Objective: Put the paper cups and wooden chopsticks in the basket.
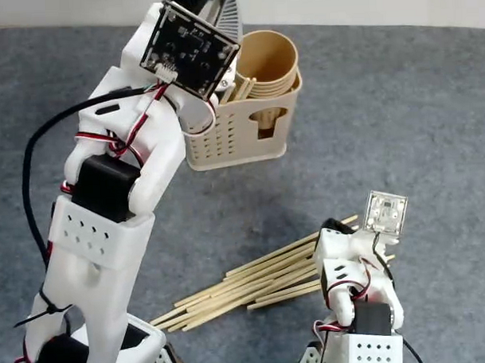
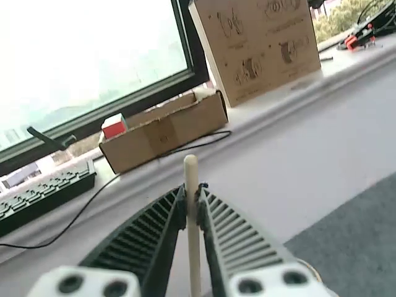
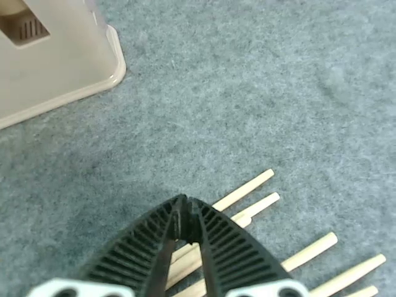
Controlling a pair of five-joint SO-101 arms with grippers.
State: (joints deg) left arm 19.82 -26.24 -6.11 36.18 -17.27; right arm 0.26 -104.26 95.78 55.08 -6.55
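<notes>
A beige basket (image 1: 241,130) stands at the back of the grey mat, with stacked paper cups (image 1: 268,61) and a few chopsticks (image 1: 239,88) inside it. My left gripper (image 1: 227,15) is raised above the basket's back left corner, shut on one wooden chopstick (image 2: 192,216) that sticks up between its fingers (image 2: 158,223). Several wooden chopsticks (image 1: 254,285) lie in a loose pile on the mat at the front. My right gripper (image 3: 184,207) hangs shut and empty just over the ends of those chopsticks (image 3: 247,192), with the basket's corner (image 3: 55,68) farther off.
The left arm's body (image 1: 108,218) spans the left side of the mat, and the right arm's base (image 1: 359,337) sits at the front right. Behind the table run a window ledge with cardboard boxes (image 2: 167,130) and a keyboard (image 2: 43,192).
</notes>
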